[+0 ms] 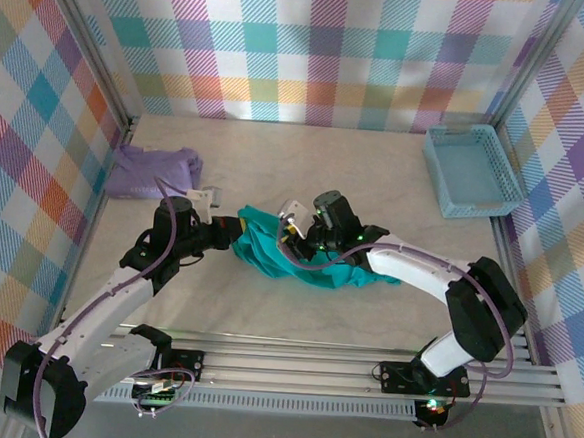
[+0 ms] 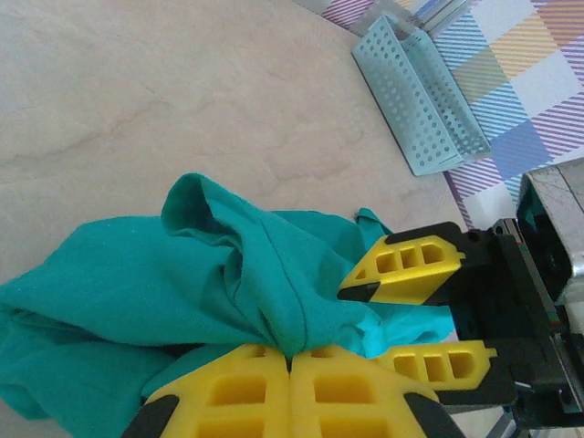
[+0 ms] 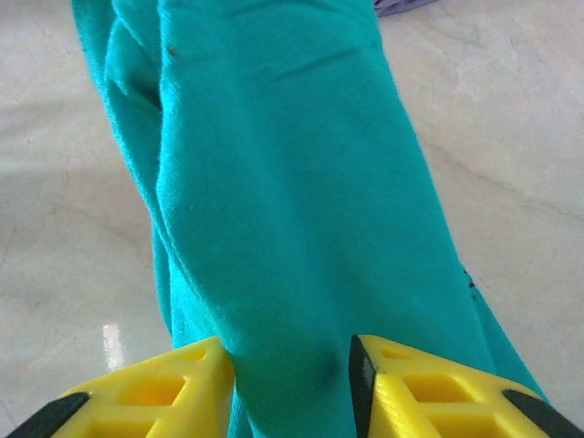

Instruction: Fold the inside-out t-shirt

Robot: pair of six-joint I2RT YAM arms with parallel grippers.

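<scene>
The inside-out t-shirt (image 1: 269, 256) hangs in a teal bunch from my left gripper over the middle of the table. My left gripper (image 1: 233, 230) is at the t-shirt's left end. Seen from the left wrist, this left gripper (image 2: 292, 356) is shut, with a seamed fold of the t-shirt (image 2: 137, 283) pinched between its yellow pads. My right gripper (image 1: 295, 241) comes in from the right to the t-shirt. From the right wrist, that gripper (image 3: 290, 365) has a thick roll of the t-shirt (image 3: 274, 182) between its open fingers. The same right gripper (image 2: 360, 321) faces my left one, close by.
A pale lavender garment (image 1: 153, 172) lies crumpled at the back left of the table. A light blue perforated basket (image 1: 473, 172) stands at the back right, and the left wrist view also catches this basket (image 2: 420, 91). Plaid walls close in three sides.
</scene>
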